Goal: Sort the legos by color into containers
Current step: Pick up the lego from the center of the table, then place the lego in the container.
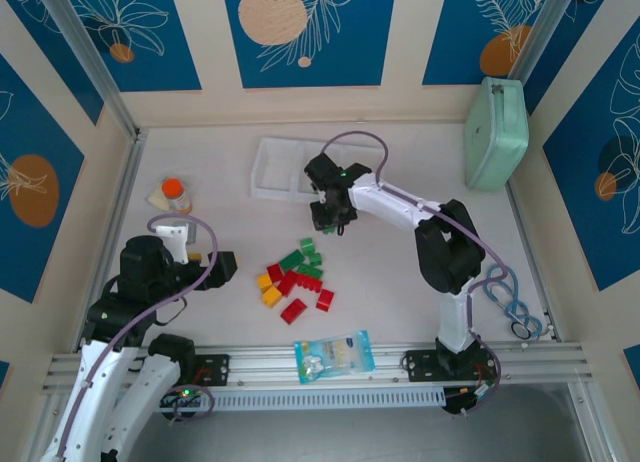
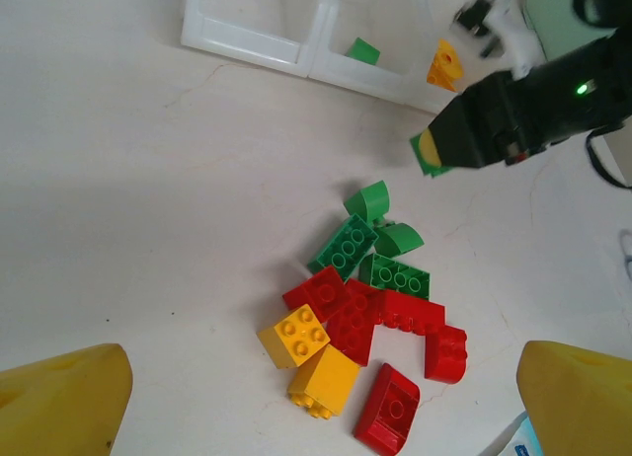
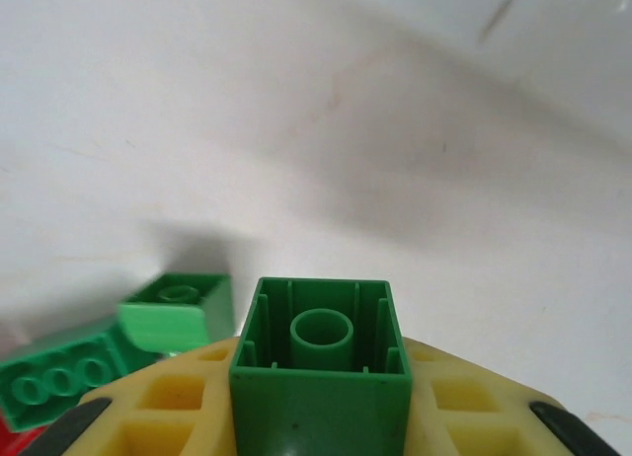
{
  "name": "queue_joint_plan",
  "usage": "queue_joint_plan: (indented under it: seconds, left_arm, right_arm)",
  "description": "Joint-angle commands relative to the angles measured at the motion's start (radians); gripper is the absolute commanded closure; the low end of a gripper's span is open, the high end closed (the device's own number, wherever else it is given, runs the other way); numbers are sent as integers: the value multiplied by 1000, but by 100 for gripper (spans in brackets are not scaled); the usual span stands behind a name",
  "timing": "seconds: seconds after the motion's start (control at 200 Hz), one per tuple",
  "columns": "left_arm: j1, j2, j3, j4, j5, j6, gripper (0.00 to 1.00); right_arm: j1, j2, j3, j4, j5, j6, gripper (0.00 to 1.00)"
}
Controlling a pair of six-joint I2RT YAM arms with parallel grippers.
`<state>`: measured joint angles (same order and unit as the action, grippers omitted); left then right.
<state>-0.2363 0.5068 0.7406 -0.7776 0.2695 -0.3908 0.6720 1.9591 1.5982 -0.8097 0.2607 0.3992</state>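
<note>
My right gripper (image 1: 330, 218) hangs above the table between the pile and the tray, shut on a green lego (image 3: 321, 323) whose hollow underside faces the wrist camera. The left wrist view shows that gripper (image 2: 439, 148) with the green brick (image 2: 423, 155) at its tip. A pile of red, green and yellow legos (image 1: 295, 277) lies mid-table. The white containers (image 1: 268, 172) sit behind it; one compartment holds a green lego (image 2: 362, 51), the one beside it a yellow wedge (image 2: 444, 66). My left gripper (image 1: 226, 267) stands open left of the pile, nothing between its fingers (image 2: 59, 402).
A mint-green case (image 1: 497, 132) leans at the back right. An orange-capped bottle (image 1: 175, 192) stands at the left. A clear blue-printed bag (image 1: 335, 355) lies by the front rail. A blue stethoscope rests at the right.
</note>
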Motion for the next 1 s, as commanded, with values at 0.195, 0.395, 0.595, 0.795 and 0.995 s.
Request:
queue_joint_plan:
  seconds: [0.195, 0.395, 0.595, 0.795, 0.995]
  left_arm:
    - [-6, -7, -9, 15, 22, 10, 0]
    - [-6, -8, -9, 14, 26, 11, 0]
    - [-7, -7, -10, 17, 33, 13, 0]
    - [-6, -5, -10, 17, 32, 12, 0]
    - [-6, -3, -12, 17, 30, 12, 0]
  right_arm:
    - [-110, 60, 223, 130, -136, 4, 76]
    - [-161, 213, 412, 114, -222, 18, 75]
    - [-180, 360, 582, 67, -256, -32, 73]
    - [-207, 469, 734, -17, -273, -47, 63]
    - [-231, 470, 769, -66, -286, -35, 36]
